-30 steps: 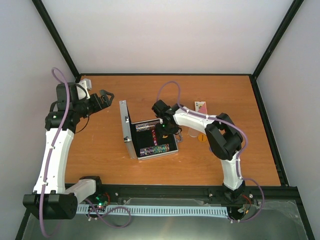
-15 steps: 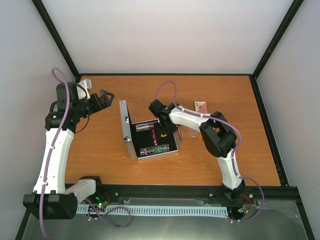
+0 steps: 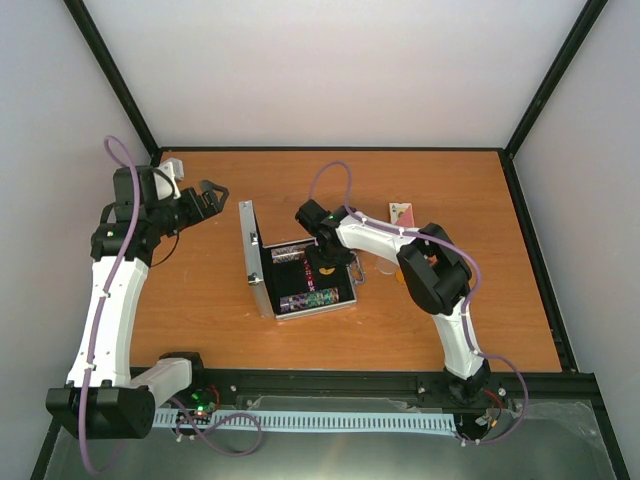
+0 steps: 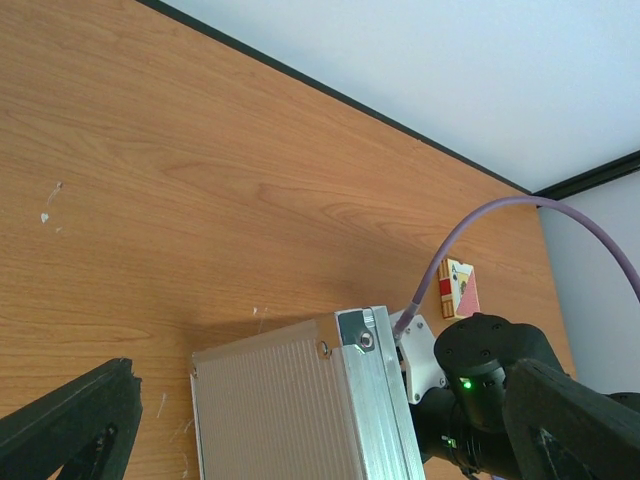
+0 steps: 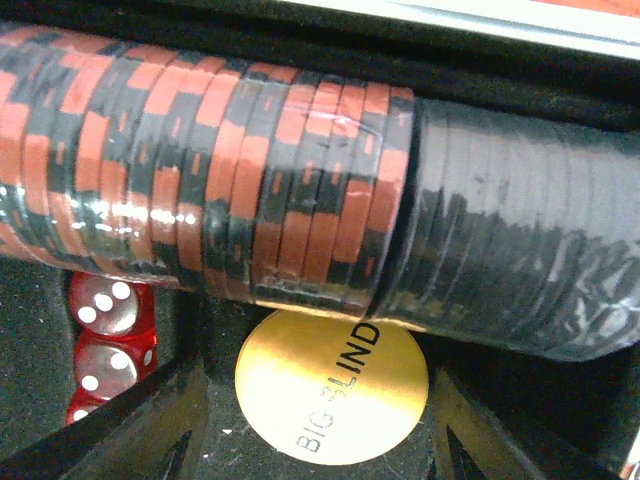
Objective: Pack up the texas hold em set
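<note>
The silver aluminium case lies open mid-table, its lid upright on the left. Rows of multicoloured chips lie in its black lining. My right gripper reaches down into the case and is open. In the right wrist view its fingers stand on either side of a round yellow "BIG BLIND" button, which lies flat on the lining under a row of red-and-black chips and black chips. My left gripper hovers open and empty, left of the lid.
A red card deck lies on the table behind the case, right of it; it also shows in the left wrist view. Red dice sit in the lining left of the button. The right arm stands just beyond the lid.
My right gripper has moved a little left and further into the case, and its elbow has followed. The left arm has not moved.
</note>
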You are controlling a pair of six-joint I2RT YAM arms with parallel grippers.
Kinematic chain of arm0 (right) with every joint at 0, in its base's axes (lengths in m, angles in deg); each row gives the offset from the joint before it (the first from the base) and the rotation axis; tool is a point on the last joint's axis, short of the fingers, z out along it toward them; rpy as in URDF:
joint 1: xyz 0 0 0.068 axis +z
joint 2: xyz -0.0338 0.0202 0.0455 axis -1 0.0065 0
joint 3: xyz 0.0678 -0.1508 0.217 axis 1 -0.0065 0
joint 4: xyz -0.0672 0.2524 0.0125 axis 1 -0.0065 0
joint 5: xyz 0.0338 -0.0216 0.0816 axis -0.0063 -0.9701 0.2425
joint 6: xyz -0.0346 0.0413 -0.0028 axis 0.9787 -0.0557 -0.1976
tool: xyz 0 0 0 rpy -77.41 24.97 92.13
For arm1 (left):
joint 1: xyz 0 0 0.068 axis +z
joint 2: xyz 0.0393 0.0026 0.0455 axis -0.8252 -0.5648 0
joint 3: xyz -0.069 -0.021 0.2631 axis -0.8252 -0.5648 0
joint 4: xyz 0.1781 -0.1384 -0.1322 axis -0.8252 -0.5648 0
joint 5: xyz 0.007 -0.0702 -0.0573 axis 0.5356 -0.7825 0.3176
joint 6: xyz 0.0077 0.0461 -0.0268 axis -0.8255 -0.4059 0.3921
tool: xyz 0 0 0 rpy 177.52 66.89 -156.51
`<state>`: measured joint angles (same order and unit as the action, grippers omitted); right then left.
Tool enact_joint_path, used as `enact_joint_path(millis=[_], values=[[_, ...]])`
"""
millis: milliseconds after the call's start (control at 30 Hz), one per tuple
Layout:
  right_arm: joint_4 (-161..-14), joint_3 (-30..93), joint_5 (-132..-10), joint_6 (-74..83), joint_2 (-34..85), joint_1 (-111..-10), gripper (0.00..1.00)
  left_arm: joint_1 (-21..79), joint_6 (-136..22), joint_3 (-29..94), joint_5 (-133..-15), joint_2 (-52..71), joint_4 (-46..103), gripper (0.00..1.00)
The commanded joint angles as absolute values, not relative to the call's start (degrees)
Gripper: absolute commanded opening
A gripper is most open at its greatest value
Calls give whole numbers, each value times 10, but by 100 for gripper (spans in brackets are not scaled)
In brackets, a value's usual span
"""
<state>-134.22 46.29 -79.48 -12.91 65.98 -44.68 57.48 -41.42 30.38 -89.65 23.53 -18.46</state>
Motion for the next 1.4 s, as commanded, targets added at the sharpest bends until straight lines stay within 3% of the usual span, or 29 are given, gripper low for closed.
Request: enact_joint_path(millis=[0, 400, 800, 967, 1367], values=[[-1366, 478, -832, -131, 669, -449, 64, 573, -404, 303, -901, 240, -174, 100], [-1408, 467, -801, -102, 536, -464, 72, 573, -412, 330, -869, 245, -195, 100], [-1387, 119, -819, -163, 266, -631, 76, 573, -398, 294, -870, 259, -177, 100], [-1335, 67, -825, -167, 273, -662, 77, 574, -397, 289, -860, 264, -177, 100], [-1285, 131, -819, -113, 398, -681, 76, 573, -394, 292, -859, 269, -170, 100]])
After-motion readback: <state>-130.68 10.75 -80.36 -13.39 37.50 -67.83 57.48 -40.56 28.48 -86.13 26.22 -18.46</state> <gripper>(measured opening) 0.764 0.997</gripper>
